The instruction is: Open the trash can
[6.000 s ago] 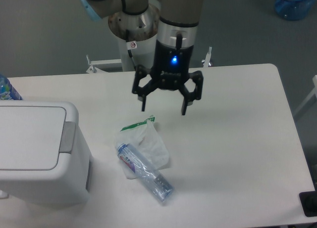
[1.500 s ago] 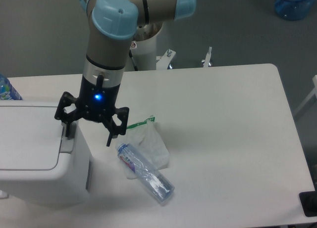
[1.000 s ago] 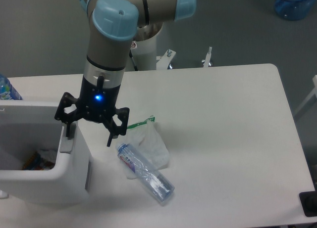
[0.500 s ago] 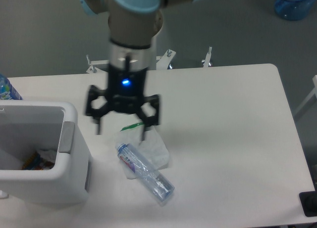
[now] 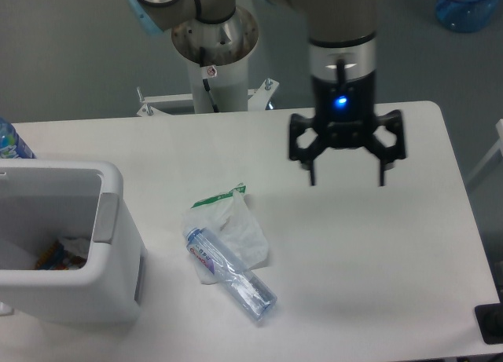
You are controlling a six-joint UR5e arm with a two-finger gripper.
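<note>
Trash can (image 5: 118, 287) at the table's (image 5: 377, 283) left edge, lid swung out of sight, interior exposed with scraps inside; the task appeared complete. A clear bottle (image 5: 230, 276) on a crumpled bag (image 5: 232, 228) lay just beside it. The hand (image 5: 346, 177), fingers spread and empty, hovered well apart to the right

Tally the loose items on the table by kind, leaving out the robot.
Trash can: 1
Clear plastic bottles: 2, one lying by the bin, one at the left edge
Crumpled plastic bag: 1
Total: 4
</note>
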